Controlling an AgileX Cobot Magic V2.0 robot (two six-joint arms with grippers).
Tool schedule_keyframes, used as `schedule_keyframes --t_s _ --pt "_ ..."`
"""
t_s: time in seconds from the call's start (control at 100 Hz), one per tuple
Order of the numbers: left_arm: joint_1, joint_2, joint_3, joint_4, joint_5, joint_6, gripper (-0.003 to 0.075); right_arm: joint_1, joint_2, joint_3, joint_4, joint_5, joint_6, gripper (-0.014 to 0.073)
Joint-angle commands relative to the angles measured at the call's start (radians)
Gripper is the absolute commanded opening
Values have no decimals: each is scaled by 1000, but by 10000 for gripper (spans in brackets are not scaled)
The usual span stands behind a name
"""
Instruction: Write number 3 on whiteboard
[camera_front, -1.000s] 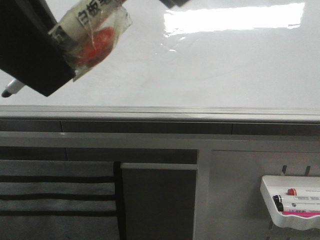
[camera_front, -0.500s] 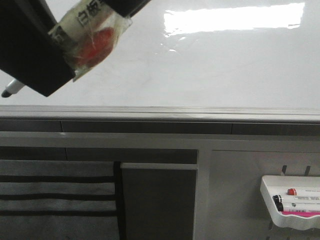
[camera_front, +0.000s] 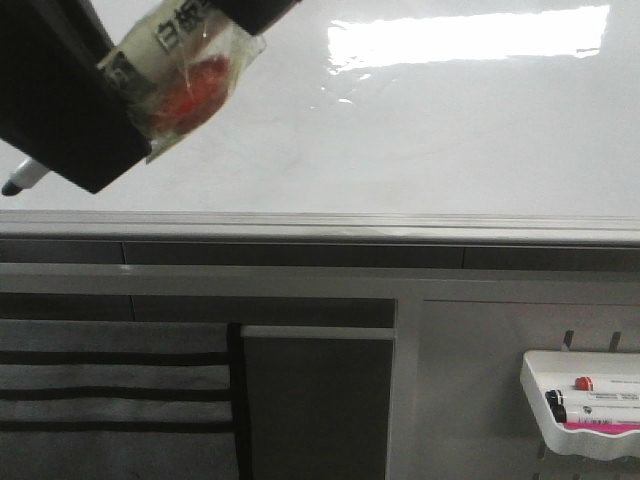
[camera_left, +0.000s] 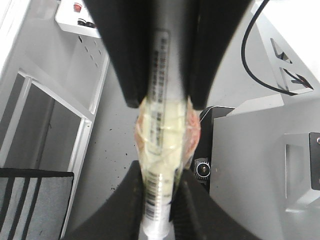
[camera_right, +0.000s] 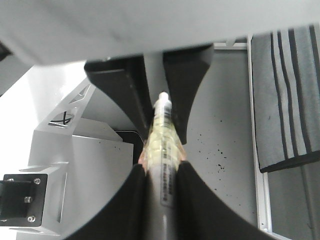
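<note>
Against the whiteboard (camera_front: 420, 130), the right gripper (camera_front: 255, 12) has entered further from the top edge of the front view: one second ago only a small dark corner showed, further right; now a larger dark mass reaches down to the taped marker (camera_front: 180, 70). The marker's wrapped section sits at about the same height as before, its red patch tilted slightly.
</note>
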Motion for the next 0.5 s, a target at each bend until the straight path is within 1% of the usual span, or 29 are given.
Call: schedule_keyframes --t_s 0.0,0.05,0.17,0.22,0.27,0.32,0.4,0.49 --pt "-9 -17 -34 -37 -39 6 -9 -1 -23 -31 35 -16 -1 59" --pt "-9 -17 -36 -32 -43 6 31 -1 -23 -31 35 -16 -1 59" --pt "0 -22 -45 -25 -60 2 188 -1 -39 -31 20 -43 11 59" --pt "13 -33 -45 -21 -84 -6 259 -1 -56 -31 -5 -66 32 59" --pt "33 -50 -45 -17 -111 -19 300 -1 -74 -31 -41 -77 69 59" --pt "57 -73 -45 -15 -136 -49 316 -1 -95 -29 -91 -92 120 59" --pt "101 -123 -45 -15 -171 -58 316 -1 -130 -27 -197 -101 223 59" --pt "155 -187 -43 -15 -186 -72 316 -1 -170 -27 -330 -101 372 59"
